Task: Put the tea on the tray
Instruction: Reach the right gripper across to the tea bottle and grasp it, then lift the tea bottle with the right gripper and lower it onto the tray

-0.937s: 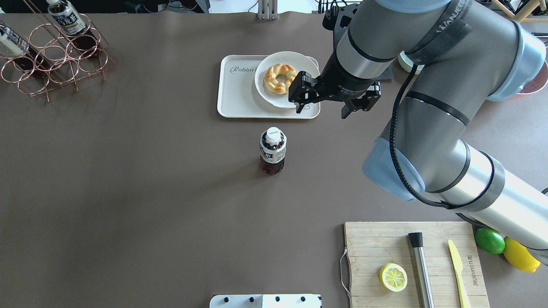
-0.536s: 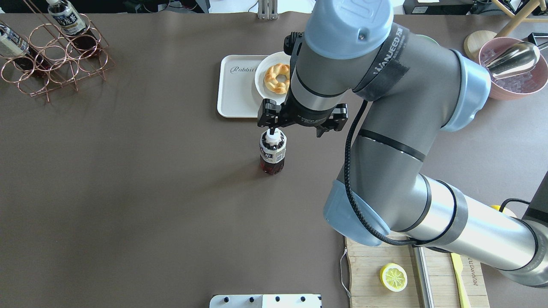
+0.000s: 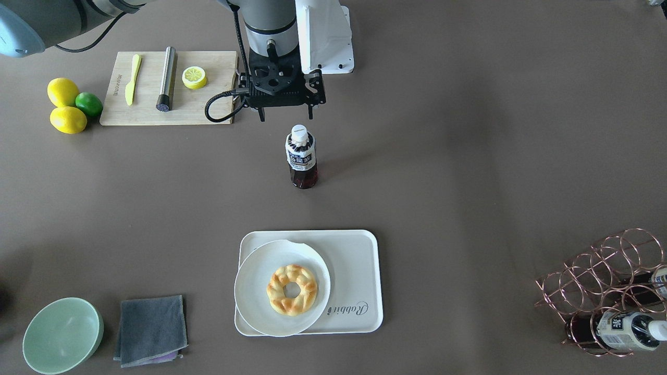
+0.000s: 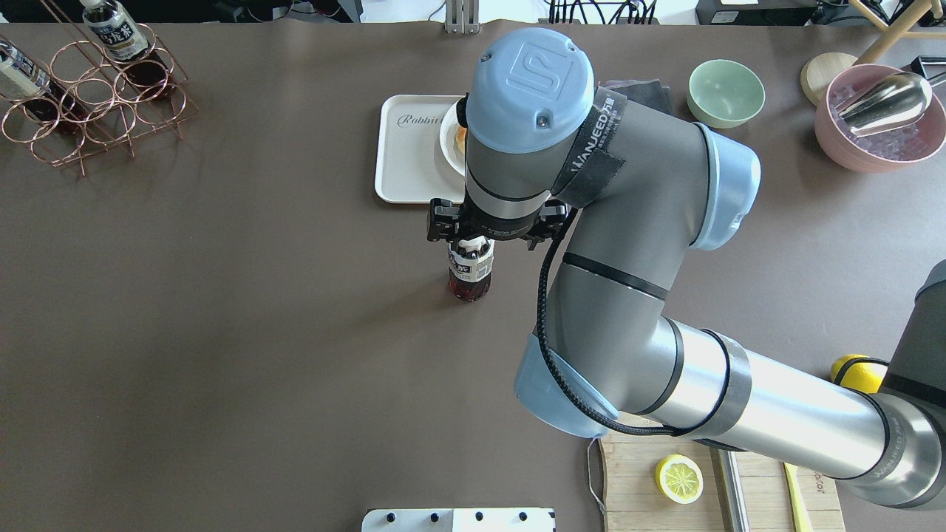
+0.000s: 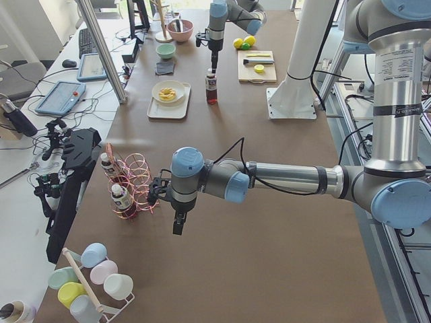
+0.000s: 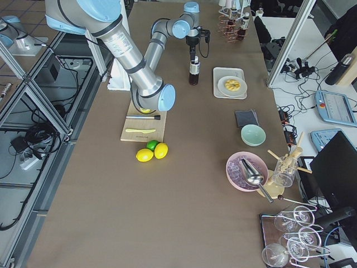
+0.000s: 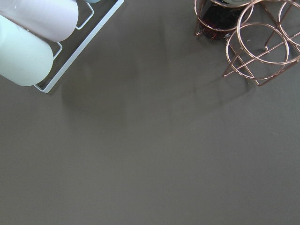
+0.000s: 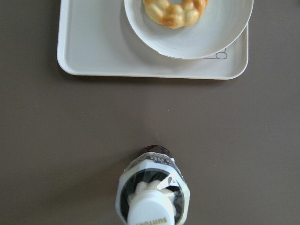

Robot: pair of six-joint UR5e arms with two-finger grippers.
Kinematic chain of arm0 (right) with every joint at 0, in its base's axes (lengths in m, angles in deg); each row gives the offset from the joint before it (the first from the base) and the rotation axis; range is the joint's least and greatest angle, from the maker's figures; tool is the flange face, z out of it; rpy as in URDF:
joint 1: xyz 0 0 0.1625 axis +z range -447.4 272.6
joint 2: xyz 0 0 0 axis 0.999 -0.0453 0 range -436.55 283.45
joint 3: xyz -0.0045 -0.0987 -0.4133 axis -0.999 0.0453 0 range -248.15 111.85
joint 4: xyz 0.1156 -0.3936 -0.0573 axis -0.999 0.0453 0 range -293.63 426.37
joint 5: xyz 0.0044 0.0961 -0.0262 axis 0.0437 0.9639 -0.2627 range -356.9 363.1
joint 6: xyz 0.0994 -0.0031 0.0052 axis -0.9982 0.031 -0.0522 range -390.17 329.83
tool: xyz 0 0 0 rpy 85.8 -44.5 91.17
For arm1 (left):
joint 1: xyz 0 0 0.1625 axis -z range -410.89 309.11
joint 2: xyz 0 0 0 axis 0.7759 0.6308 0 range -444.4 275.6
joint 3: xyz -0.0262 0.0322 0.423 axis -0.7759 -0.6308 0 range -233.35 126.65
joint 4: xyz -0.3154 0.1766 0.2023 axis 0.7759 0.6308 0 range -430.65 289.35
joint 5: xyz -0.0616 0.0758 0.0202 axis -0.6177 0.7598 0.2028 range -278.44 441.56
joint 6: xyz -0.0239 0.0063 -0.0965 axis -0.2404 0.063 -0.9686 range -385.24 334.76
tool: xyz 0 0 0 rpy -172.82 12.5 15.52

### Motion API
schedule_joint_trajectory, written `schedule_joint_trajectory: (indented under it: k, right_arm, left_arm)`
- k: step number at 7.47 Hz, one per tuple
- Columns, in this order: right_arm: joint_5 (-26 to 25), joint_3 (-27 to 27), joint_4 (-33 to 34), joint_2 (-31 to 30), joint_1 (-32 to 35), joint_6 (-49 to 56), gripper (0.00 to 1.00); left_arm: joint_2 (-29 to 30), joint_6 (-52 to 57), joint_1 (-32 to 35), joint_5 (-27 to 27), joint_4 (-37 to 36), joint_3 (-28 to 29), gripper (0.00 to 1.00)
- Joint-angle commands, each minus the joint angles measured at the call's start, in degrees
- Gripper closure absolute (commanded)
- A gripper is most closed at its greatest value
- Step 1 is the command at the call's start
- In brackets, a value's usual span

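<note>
The tea (image 3: 301, 156) stands upright on the brown table, on the robot's side of the tray (image 3: 354, 271). It shows in the overhead view (image 4: 469, 275) and low in the right wrist view (image 8: 152, 197). My right gripper (image 3: 285, 115) points down just above its white cap, fingers apart and empty; in the overhead view the right gripper (image 4: 480, 238) hides the cap. The cream tray (image 4: 410, 159) is beyond the bottle, also in the right wrist view (image 8: 93, 51). My left gripper (image 5: 178, 227) hangs over the table by the copper rack; it is empty, but I cannot tell whether it is open or closed.
A white plate (image 3: 250, 297) with a doughnut (image 3: 292, 289) covers half the tray. A copper rack (image 4: 89, 96) holds other bottles. A cutting board (image 3: 208, 104), lemons (image 3: 68, 107), a green bowl (image 4: 726, 92), a grey cloth (image 3: 151, 328) and a pink bowl (image 4: 879, 125) stand around.
My right arm has swung from the tray's right edge toward the robot, and its gripper now stands over the tea's cap. The bottle has not moved.
</note>
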Motion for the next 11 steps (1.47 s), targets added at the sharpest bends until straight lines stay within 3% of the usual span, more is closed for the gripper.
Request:
schedule_joint_trajectory:
  k: [1,4,6,7,11]
  right_arm:
    - [-0.13,5.45,-2.6,3.12,0.39,0.11,0.0]
    - [-0.13,5.47,-2.52,2.96,0.49,0.11,0.05]
    - [-0.13,5.2,-2.43,2.61,0.49,0.02,0.37]
    - [-0.04,4.94,-2.43,2.52,0.57,0.1,0.44]
    - [0.22,2.48,-1.99,1.02,0.75,0.11,0.43]
  left_arm:
    - [0.63,0.04,0.0,0.01,-0.19,0.16,0.02]
    - [1.43,0.12,0.0,0.19,-0.19,0.87,0.02]
    - [1.51,0.04,0.0,0.19,-0.19,0.78,0.02]
    - [1.6,0.04,0.0,0.19,-0.19,0.78,0.02]
    - [2.22,0.04,0.0,0.19,-0.28,0.87,0.02]
